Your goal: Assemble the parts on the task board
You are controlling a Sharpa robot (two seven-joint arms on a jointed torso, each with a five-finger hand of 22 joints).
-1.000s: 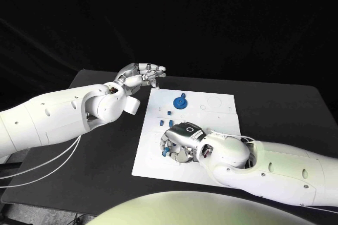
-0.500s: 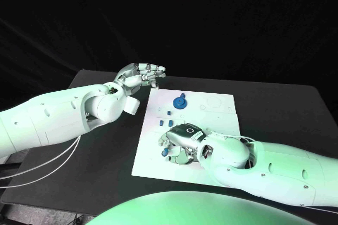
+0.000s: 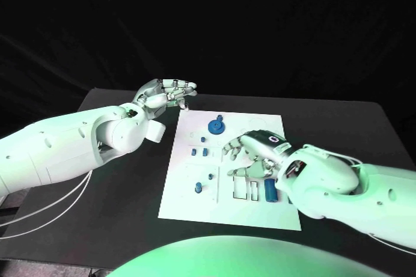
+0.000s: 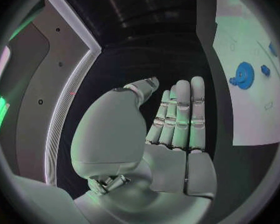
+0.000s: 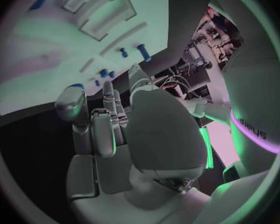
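Note:
The white task board (image 3: 195, 211) lies in the middle of the table. A blue gear (image 3: 215, 127) sits at its far end, also seen as the blue gear (image 4: 242, 75). Two small blue pieces (image 3: 198, 151) stand side by side left of the middle, and two more (image 3: 204, 182) nearer me. A long blue piece (image 3: 271, 190) lies by the rectangular slots (image 3: 245, 191). My right hand (image 3: 251, 157) hovers over the board's middle with fingers spread and nothing in them (image 5: 109, 129). My left hand (image 3: 165, 94) hangs beyond the board's far left corner, fingers together and empty (image 4: 171, 129).
The black table (image 3: 113, 193) extends on both sides of the board. White cables (image 3: 52, 211) hang under my left arm near the table's left edge. My right forearm (image 3: 364, 193) covers part of the board's right edge.
My right hand has moved from the board's near left part to its middle, uncovering two small blue pieces. A long blue piece now shows by the slots. The left hand has barely moved.

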